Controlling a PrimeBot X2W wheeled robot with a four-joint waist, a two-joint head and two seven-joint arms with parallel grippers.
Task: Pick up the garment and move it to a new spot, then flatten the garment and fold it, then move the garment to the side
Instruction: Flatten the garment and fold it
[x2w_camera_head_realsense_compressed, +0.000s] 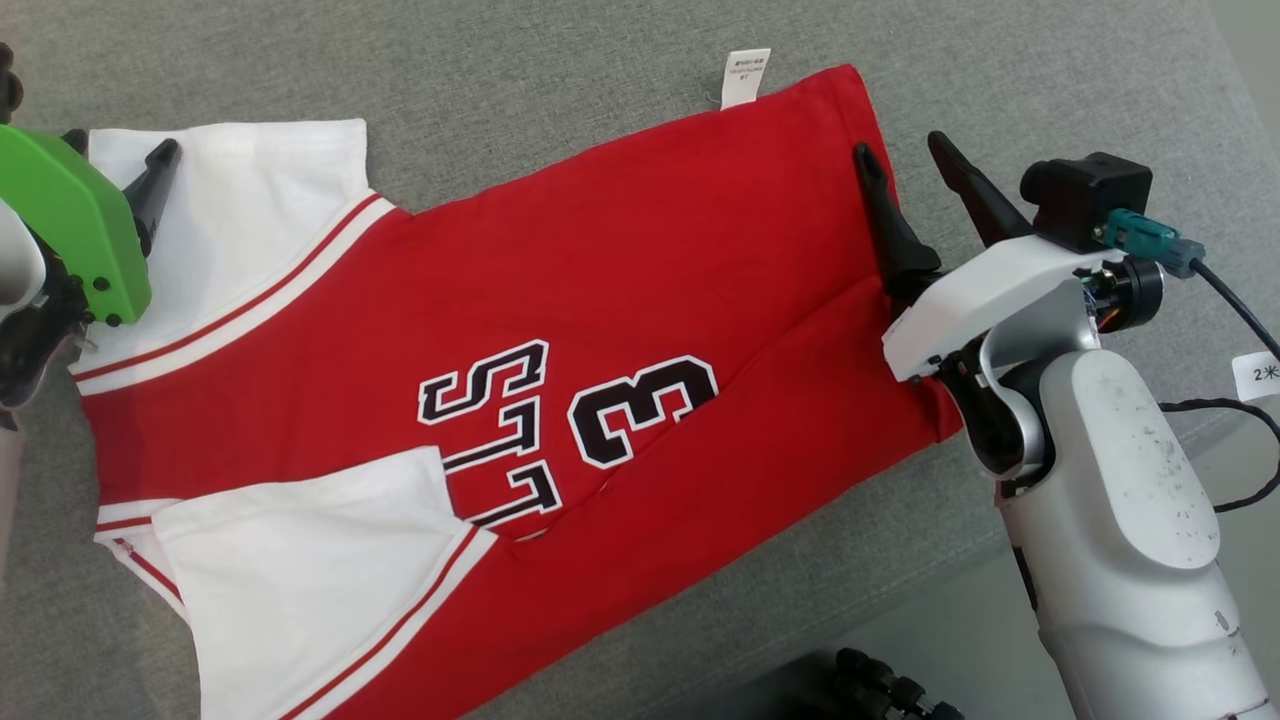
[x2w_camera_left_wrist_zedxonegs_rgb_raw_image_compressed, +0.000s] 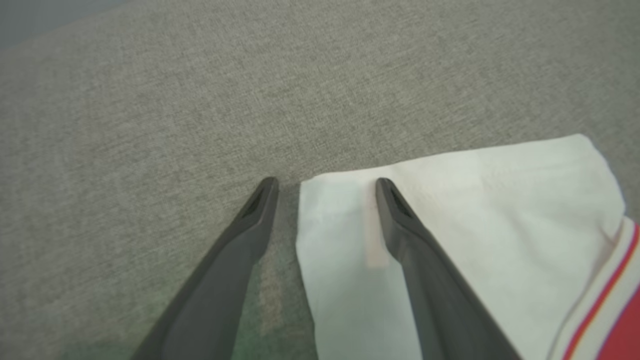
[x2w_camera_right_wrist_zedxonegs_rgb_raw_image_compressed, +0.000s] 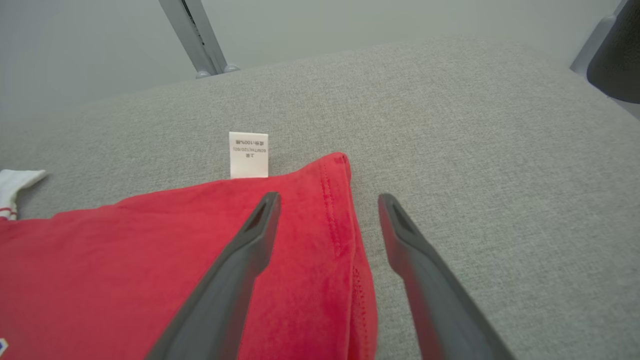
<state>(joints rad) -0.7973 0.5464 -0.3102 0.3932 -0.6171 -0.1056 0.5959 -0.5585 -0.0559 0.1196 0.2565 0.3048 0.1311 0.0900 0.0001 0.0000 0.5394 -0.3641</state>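
- our left hand (x2w_camera_left_wrist_zedxonegs_rgb_raw_image_compressed: 326, 182) is wide open and holds nothing; one finger is over the grey counter (x2w_camera_left_wrist_zedxonegs_rgb_raw_image_compressed: 150, 125), the other is over the corner of a white sleeve (x2w_camera_left_wrist_zedxonegs_rgb_raw_image_compressed: 475, 200).
- the garment (x2w_camera_head_realsense_compressed: 640, 300), a red jersey with white sleeves and black letters, lies spread on the counter, slanted between both hands.
- a small white label (x2w_camera_head_realsense_compressed: 745, 75) sticks out from its far edge, near the right end.
- our right hand (x2w_camera_head_realsense_compressed: 898, 145) is also wide open and empty; its fingers stand on either side of the red hem (x2w_camera_right_wrist_zedxonegs_rgb_raw_image_compressed: 350, 240), one over the cloth, one over the counter.
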